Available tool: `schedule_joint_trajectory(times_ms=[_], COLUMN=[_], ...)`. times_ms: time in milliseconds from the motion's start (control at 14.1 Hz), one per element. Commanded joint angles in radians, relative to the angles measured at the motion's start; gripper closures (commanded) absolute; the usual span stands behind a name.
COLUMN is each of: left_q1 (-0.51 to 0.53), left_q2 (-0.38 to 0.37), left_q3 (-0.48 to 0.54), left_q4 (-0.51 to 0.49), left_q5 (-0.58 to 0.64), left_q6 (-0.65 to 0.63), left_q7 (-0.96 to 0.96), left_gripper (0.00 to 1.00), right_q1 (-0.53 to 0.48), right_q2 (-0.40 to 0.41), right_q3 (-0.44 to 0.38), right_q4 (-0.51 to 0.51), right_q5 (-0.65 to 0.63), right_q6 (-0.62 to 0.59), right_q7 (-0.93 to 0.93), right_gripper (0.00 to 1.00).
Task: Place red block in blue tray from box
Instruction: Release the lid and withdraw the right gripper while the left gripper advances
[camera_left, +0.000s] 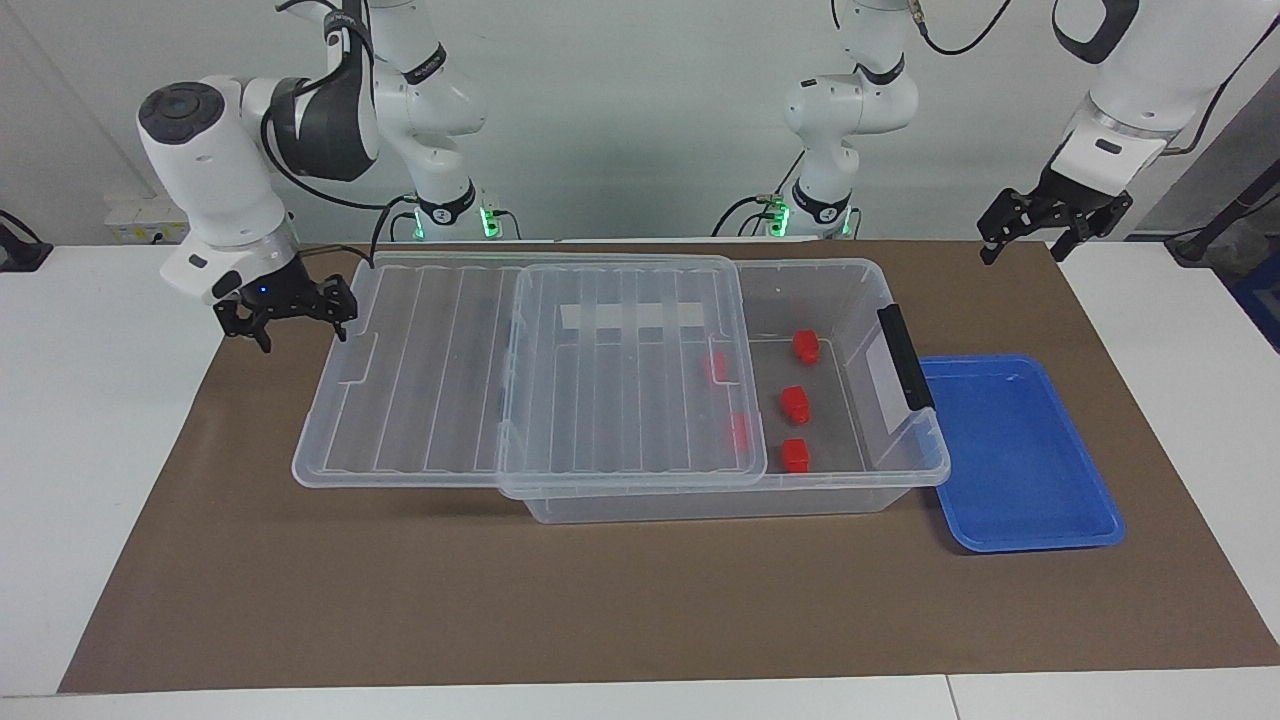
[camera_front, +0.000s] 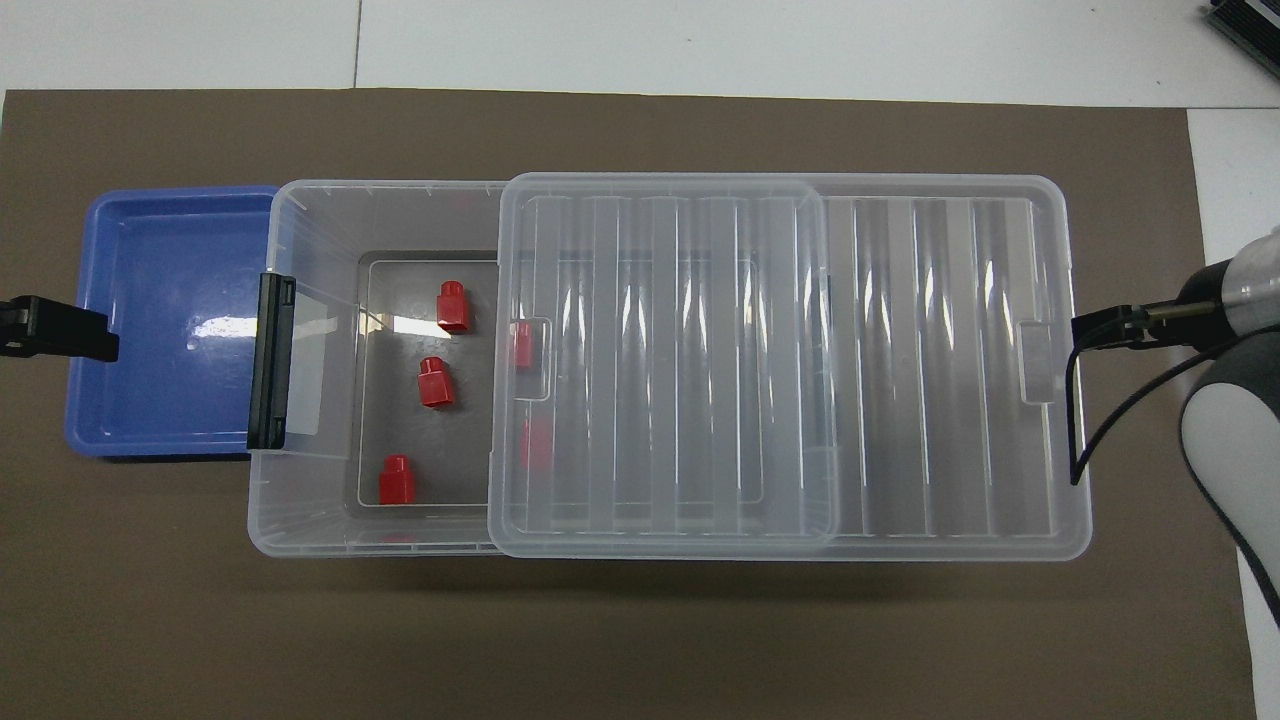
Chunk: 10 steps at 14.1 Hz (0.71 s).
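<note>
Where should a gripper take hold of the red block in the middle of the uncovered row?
Probably straight down from above, fingers closing on the flat sides of the red block; it lies in the uncovered end of the box, clear of the lid and its neighbours.

Bright red on five small blocks (camera_left: 795, 401), two of them dimmed to pale pink under the ribbed lid (camera_left: 630, 375). Clear, colourless plastic throughout the box (camera_left: 905, 480) and lid, striped with parallel ridges. Black on the side latch (camera_left: 905, 357), white on the tape strip (camera_left: 635, 317). Glossy bright blue across the tray (camera_left: 1030, 450). Matte brown on the mat (camera_left: 500, 600), white on the table (camera_left: 90, 400). Black on both grippers.
</note>
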Motion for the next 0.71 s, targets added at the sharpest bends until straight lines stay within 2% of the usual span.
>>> schedule_joint_trajectory(times_ms=[0,213,427,640], left_q1=[-0.084,-0.170,-0.219,-0.268], left_q2=[-0.029,-0.041,-0.091,-0.064], left_q3=[-0.003,-0.005,-0.008,-0.008], left_q4=[-0.040,-0.089,-0.277,-0.356], left_q5=[-0.007,-0.008,-0.007,-0.007], left_q6=[0.031,0.086,0.282,0.383], left_q7=[-0.181,-0.303,-0.319,-0.337], left_gripper=[0.00,0.00,0.00,0.00], right_q1=[0.020,0.060,0.069,0.067], right_q2=[0.013,0.013,0.019,0.043], right_q3=[0.006,0.008,0.008,0.006], right_q4=[0.092,0.148,0.197,0.228], right_q5=[0.037,0.080,0.082,0.083], right_q6=[-0.067,-0.111,-0.154,-0.186], right_q7=[0.163,0.255,0.258,0.254], right_gripper=[0.00,0.00,0.00,0.00])
